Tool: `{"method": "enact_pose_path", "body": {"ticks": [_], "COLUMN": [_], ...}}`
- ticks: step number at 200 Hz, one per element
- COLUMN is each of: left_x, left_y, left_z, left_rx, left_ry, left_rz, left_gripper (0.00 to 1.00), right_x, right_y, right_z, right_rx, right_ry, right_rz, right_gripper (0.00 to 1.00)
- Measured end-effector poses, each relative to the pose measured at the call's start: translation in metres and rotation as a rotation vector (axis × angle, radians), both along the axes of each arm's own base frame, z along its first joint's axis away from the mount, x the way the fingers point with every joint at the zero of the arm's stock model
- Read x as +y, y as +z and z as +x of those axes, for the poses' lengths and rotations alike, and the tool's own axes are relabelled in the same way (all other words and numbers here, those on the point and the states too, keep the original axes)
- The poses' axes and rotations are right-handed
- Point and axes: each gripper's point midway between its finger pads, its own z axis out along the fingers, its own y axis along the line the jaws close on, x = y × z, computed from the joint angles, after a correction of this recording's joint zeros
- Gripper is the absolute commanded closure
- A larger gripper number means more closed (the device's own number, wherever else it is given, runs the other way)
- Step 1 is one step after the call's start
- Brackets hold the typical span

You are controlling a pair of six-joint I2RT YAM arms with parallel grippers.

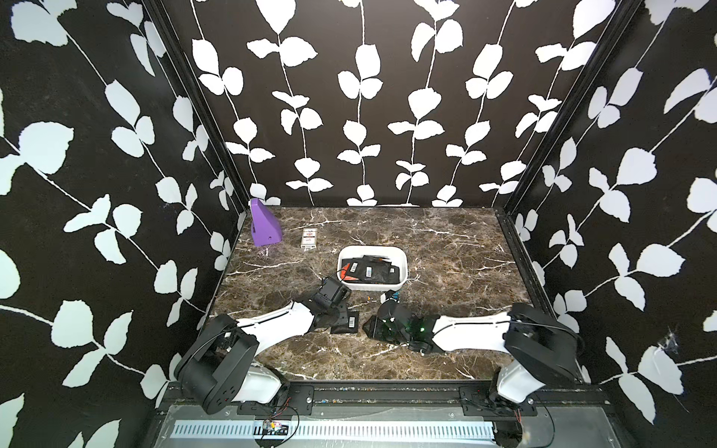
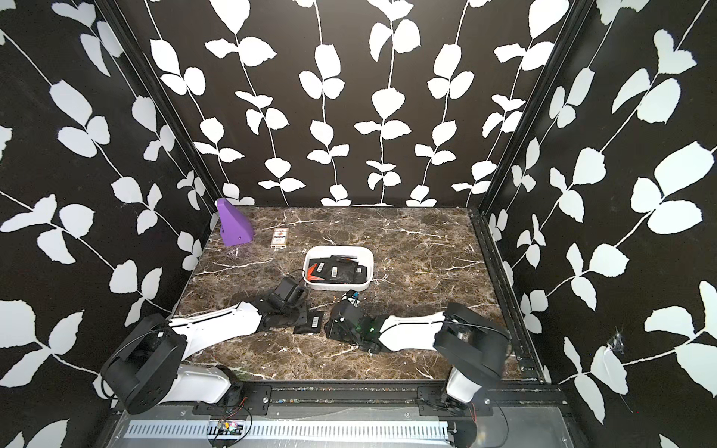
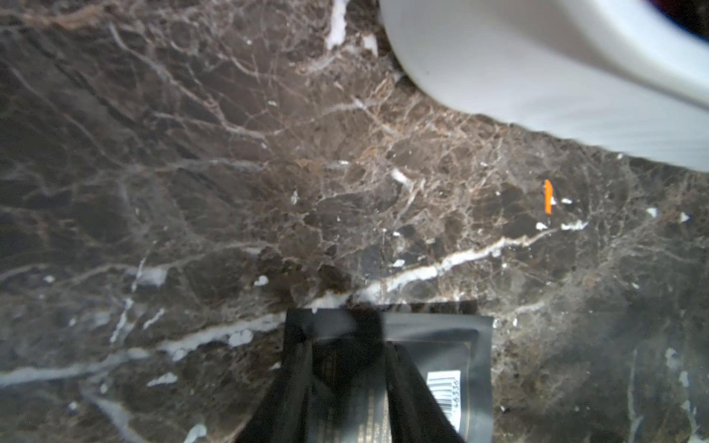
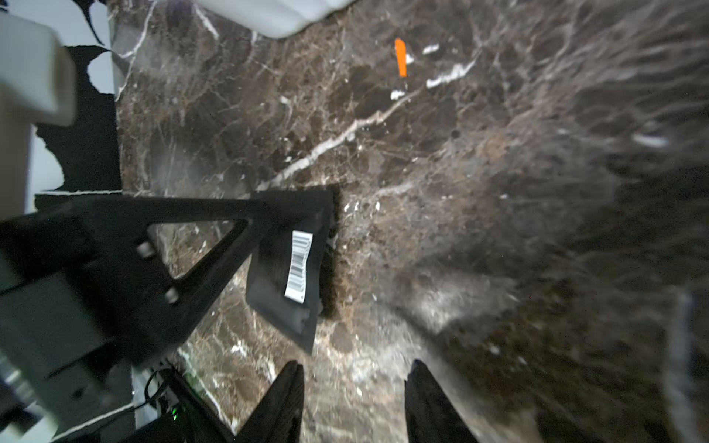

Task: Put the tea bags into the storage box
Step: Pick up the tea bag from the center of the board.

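Note:
The white storage box (image 1: 404, 264) (image 2: 371, 260) stands mid-table and holds several tea bags (image 1: 368, 269), mostly black with barcode labels, one red-orange (image 1: 351, 276). In front of it, my left gripper (image 1: 341, 316) (image 3: 343, 333) is shut on a black tea bag (image 1: 347, 324) (image 3: 452, 345) with a barcode label. That tea bag (image 4: 284, 276) sits tilted just above the marble and casts a shadow. My right gripper (image 1: 370, 327) (image 4: 356, 366) hovers close beside it, open over bare marble, with nothing between its fingers. The box wall (image 3: 537, 76) lies just ahead of the left gripper.
A purple wedge block (image 1: 264, 227) and a small white packet (image 1: 309, 238) sit at the back left. A tiny orange scrap (image 3: 548, 195) (image 4: 400, 57) lies on the marble between the box and the grippers. The two arms nearly meet in front of the box.

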Motion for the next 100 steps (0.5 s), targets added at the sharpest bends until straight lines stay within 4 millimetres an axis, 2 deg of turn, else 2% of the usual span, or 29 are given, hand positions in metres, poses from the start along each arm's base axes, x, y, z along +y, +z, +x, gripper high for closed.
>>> {"method": "enact_pose_path", "body": {"ticks": [100], "left_x": [0.0], "left_y": [0.0], "left_z": [0.0], "left_rx": [-0.011], "left_ry": [0.013], "left_rz": [-0.018], "left_gripper": [0.65], "right_x": [0.035], "right_y": [-0.011], "right_z": [0.014], "right_rx": [0.024], "right_ry": [-0.021], "right_rz": [0.039], "right_gripper": [0.64]}}
